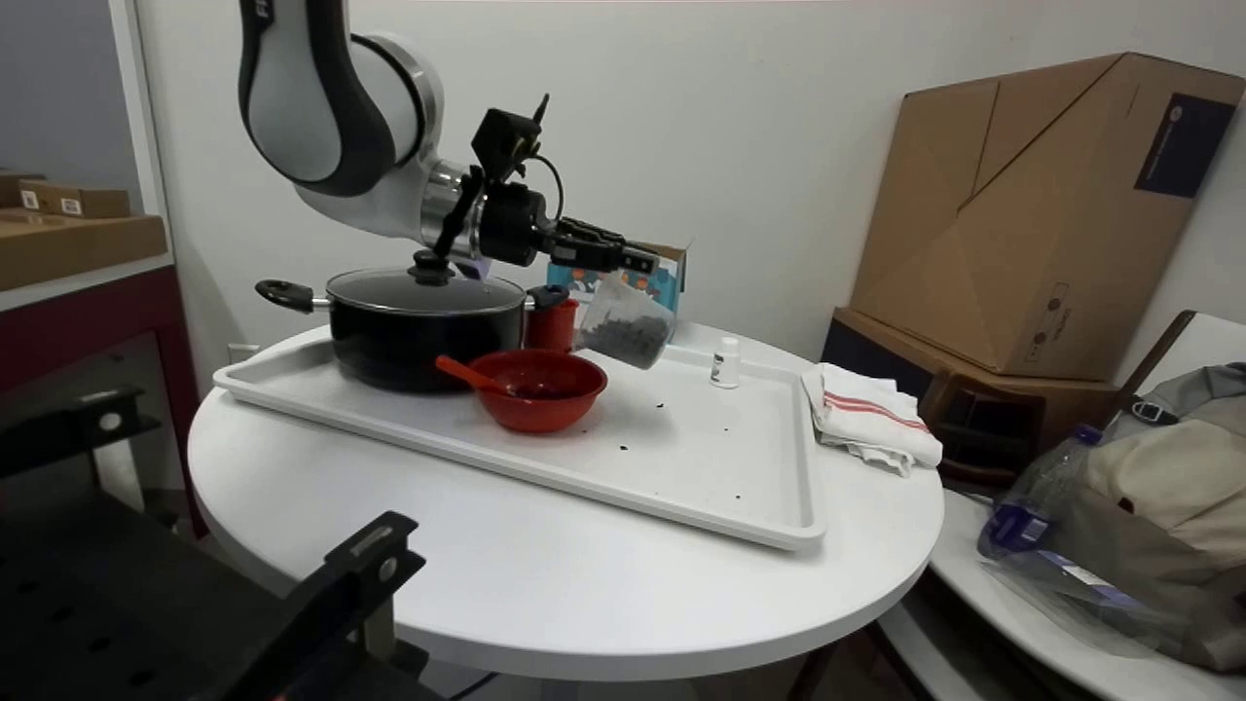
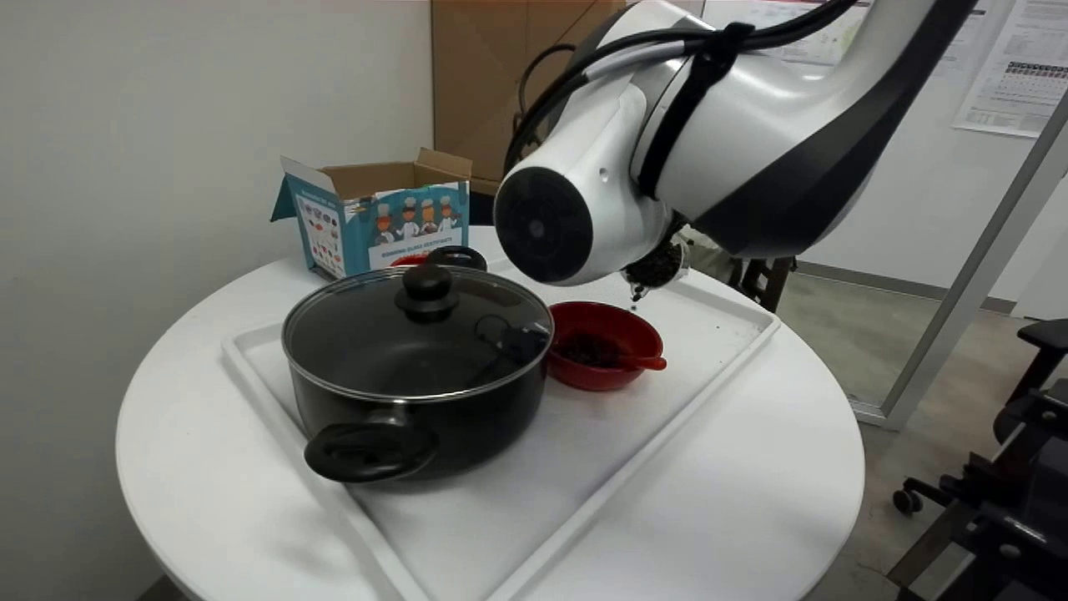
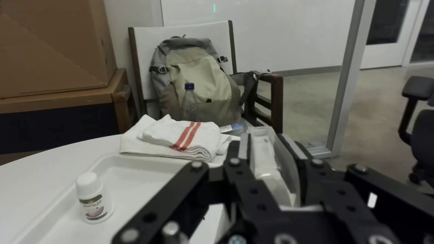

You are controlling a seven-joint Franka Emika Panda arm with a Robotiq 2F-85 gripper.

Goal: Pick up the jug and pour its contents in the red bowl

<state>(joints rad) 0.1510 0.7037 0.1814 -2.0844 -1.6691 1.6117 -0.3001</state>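
Observation:
The jug (image 1: 626,326) is a see-through cup with dark loose contents, tilted in the air beside and above the red bowl (image 1: 540,389). In an exterior view the jug's mouth (image 2: 657,265) faces the red bowl (image 2: 609,334), and small dark bits show just below its rim. The bowl stands on the tray and holds dark bits and a red spoon (image 1: 472,375). My gripper (image 1: 638,258) is shut on the jug's upper part. In the wrist view the fingers (image 3: 268,149) stand on either side of the jug (image 3: 286,166). The arm hides the gripper in an exterior view.
A large black lidded pot (image 1: 423,336) stands beside the bowl on the white tray (image 1: 720,467). A red cup (image 1: 552,326) and a blue box (image 2: 392,217) are behind. A small white bottle (image 1: 725,362) stands on the tray, with dark specks nearby. A folded towel (image 1: 869,414) lies at the table edge.

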